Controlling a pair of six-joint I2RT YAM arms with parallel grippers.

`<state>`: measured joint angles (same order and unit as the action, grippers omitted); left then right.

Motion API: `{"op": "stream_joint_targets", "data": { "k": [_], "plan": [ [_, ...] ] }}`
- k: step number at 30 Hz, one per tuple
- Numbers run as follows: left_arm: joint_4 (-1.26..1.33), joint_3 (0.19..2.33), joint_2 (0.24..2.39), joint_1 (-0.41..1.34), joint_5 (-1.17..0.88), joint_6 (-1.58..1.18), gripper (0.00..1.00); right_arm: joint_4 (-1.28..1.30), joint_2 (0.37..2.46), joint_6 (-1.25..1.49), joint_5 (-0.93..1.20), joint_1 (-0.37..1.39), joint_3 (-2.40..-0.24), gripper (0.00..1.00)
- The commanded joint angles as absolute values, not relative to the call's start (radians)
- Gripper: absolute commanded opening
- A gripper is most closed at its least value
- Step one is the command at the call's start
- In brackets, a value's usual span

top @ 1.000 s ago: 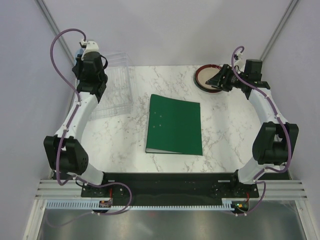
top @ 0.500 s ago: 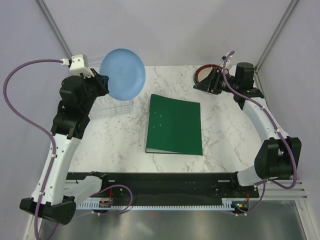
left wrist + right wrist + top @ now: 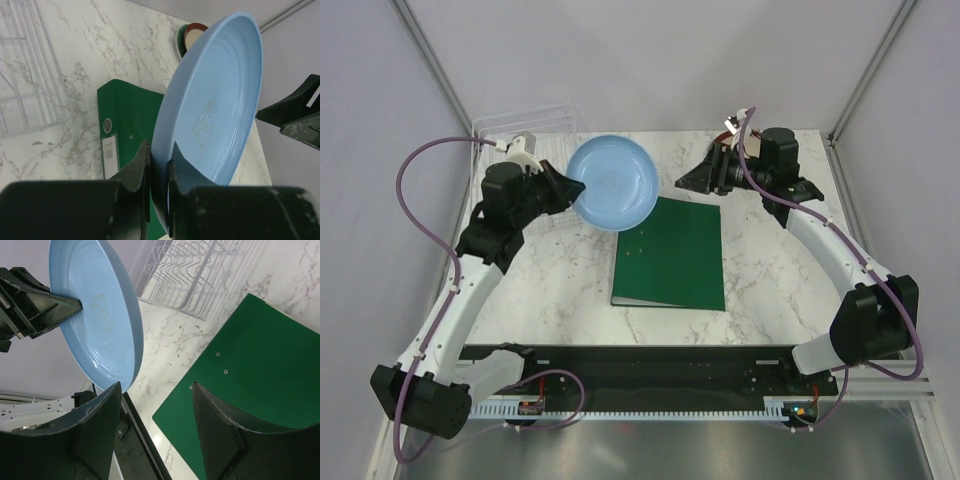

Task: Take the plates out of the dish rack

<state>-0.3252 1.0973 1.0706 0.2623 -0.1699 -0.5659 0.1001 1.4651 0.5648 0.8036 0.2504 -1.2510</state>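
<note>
Unloading looks nearly finished — the slots of the clear dish rack [image 3: 535, 125] that show hold no plate, and a small stack of plates [image 3: 192, 36] lies at the far right corner of the counter [image 3: 570, 280]. The light blue plate [image 3: 612, 182] seems to be the last one out: it hangs in the air, tilted, between the rack and the green binder [image 3: 670, 250]. The left gripper [image 3: 159, 160] has its jaws clamped on the plate's rim, one finger on each face. The right gripper [image 3: 156, 390] has its jaws standing apart, facing the plate and near its free edge but not touching — a handover or a set-down is probably what remains.
</note>
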Motion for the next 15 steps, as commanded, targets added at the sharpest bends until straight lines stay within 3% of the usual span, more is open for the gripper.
{"op": "stream_joint_targets", "data": {
  "k": [1,15],
  "plan": [
    [-0.196,1.111,1.055,0.29,-0.212,-0.646,0.02,0.032,1.465,0.58,0.785,0.297,-1.267,0.66],
    [-0.147,1.085,1.088,0.373,-0.229,-0.681,0.02,0.008,1.542,0.595,0.758,0.414,-1.296,0.66]
  ]
}}
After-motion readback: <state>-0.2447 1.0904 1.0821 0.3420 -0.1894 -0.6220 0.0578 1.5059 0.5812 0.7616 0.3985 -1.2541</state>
